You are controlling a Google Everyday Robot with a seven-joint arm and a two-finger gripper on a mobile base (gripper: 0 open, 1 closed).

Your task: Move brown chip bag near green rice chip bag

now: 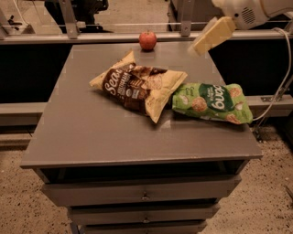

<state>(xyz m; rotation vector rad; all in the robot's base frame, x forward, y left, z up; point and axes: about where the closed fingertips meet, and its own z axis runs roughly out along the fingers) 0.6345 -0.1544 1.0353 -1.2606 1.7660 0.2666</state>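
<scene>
Grey tabletop is carrying three things. Brown chip bag is lying flat near the middle, running diagonally; its dark panel is facing up and only the first white letters are reading clearly, the rest blurring into creases. Green rice chip bag is lying on its side toward the right edge, its lettering showing upside down. The two bags are meeting: the tan bag's upper right corner is sitting against the green bag's left end and seems to be lapping over it, hiding that end.

Red apple is resting at the far edge, well apart from both bags.

Gripper is hanging in the air at upper right, above the table's far right corner, clear of everything and holding nothing. It is showing as one pale cream slab angled down-left, so whether it is spread or pressed together cannot be told. White arm is running out of the picture at the top right corner, most of it cut off.

Drawers below are sitting in shadow, the lowest one cropped by the bottom edge.
</scene>
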